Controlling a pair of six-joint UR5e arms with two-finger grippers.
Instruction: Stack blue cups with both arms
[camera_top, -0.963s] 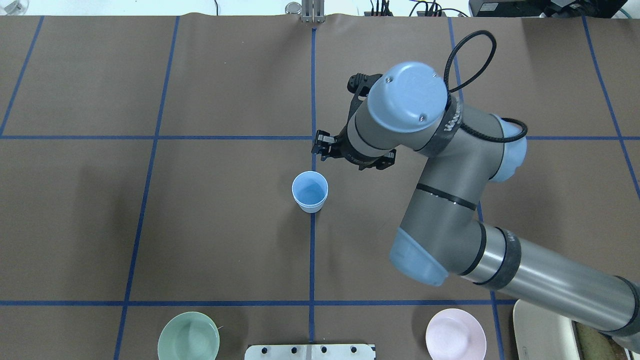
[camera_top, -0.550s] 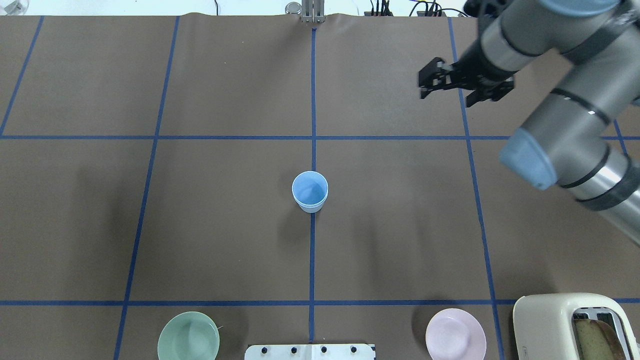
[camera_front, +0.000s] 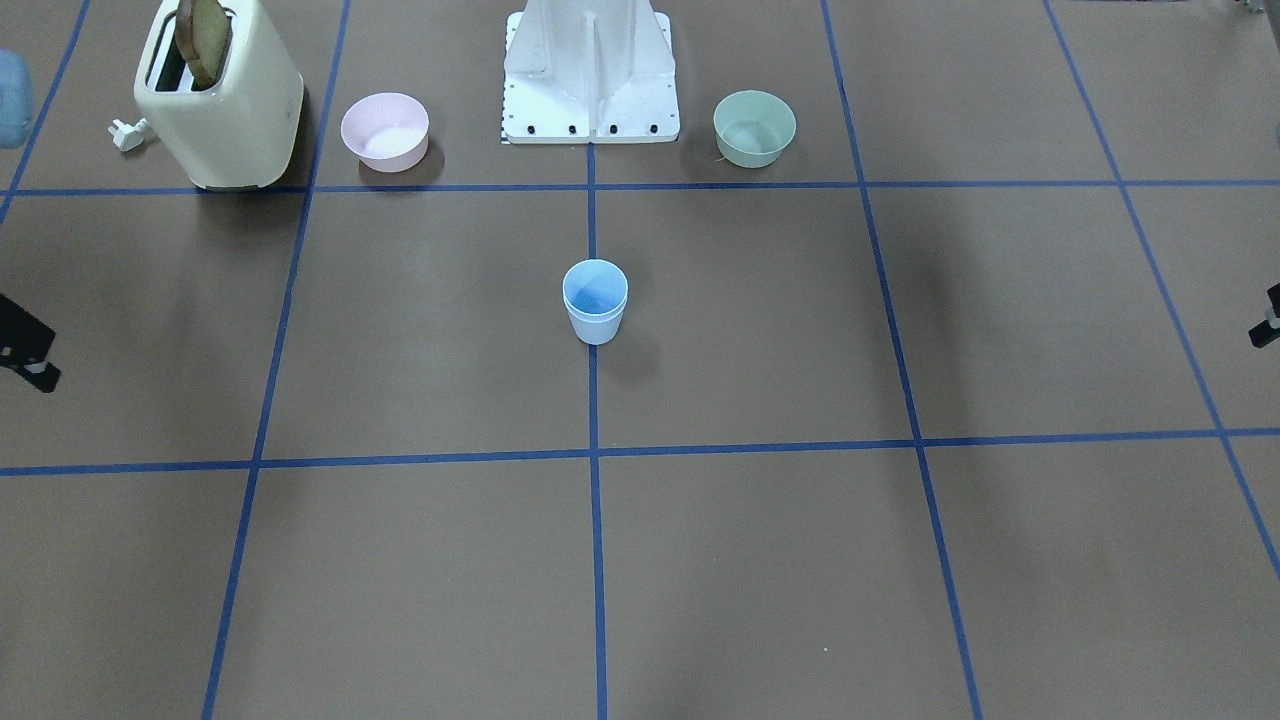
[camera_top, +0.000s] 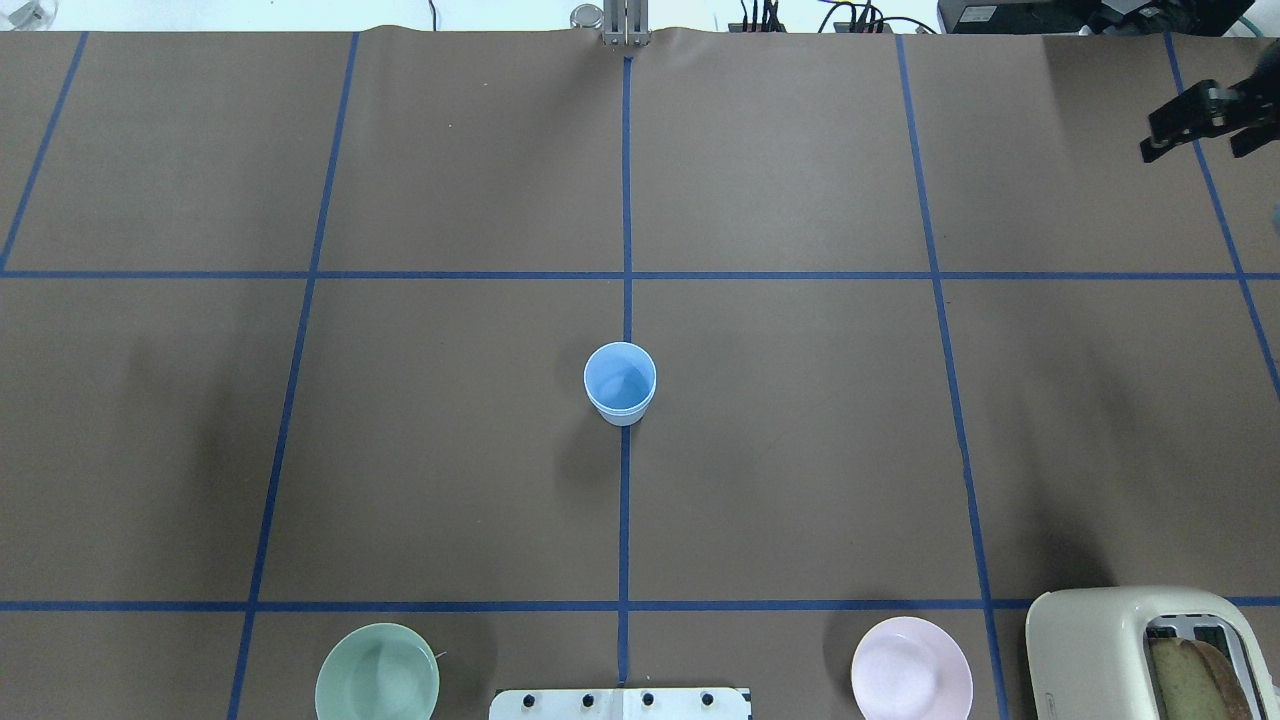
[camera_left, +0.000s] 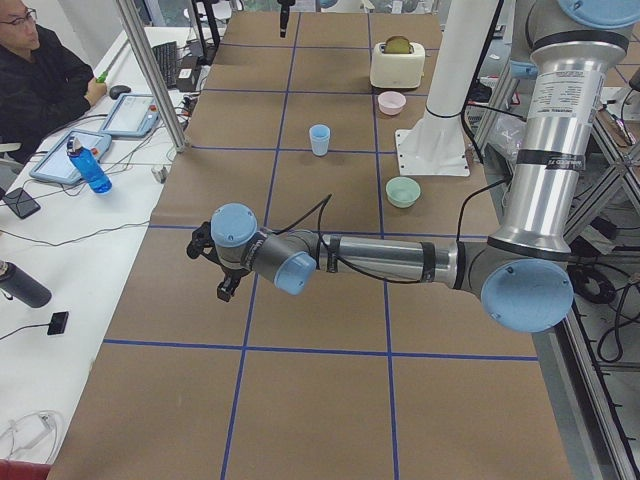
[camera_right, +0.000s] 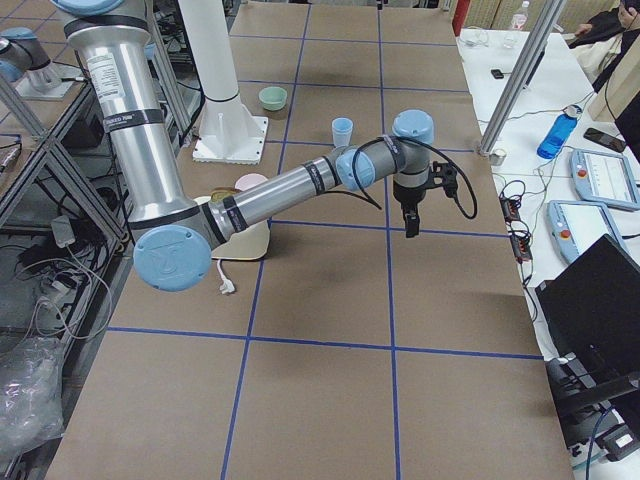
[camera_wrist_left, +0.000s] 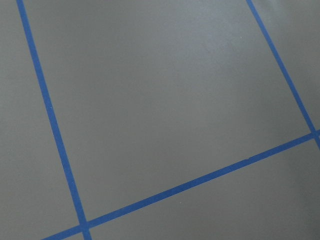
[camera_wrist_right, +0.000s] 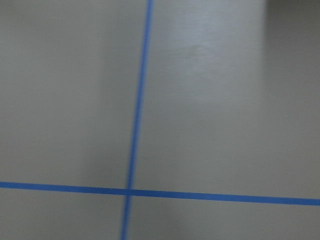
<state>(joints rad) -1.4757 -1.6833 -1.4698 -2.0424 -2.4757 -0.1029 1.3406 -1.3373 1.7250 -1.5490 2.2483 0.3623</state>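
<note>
One pale-blue cup shape (camera_top: 620, 383) stands upright on the centre line of the brown table, also seen in the front view (camera_front: 595, 300) and both side views (camera_left: 319, 139) (camera_right: 342, 131). No second separate blue cup shows; I cannot tell whether two are nested. My right gripper (camera_top: 1160, 135) is far off at the table's far right, empty, its fingers apart; the front view (camera_front: 30, 365) shows only a sliver of it. My left gripper (camera_left: 222, 290) hangs over bare table far to the left, a sliver in the front view (camera_front: 1265, 330); it is open. Both wrist views show only table and tape.
A cream toaster (camera_top: 1150, 650) holding bread, a pink bowl (camera_top: 911, 668), a green bowl (camera_top: 377, 672) and the white base pedestal (camera_top: 620, 703) line the near edge. An operator (camera_left: 40, 70) and a blue bottle (camera_left: 88, 165) are beyond the far edge.
My right arm has swung away from just beside the cup to the far right back corner, uncovering the toaster. The cup has not moved.
</note>
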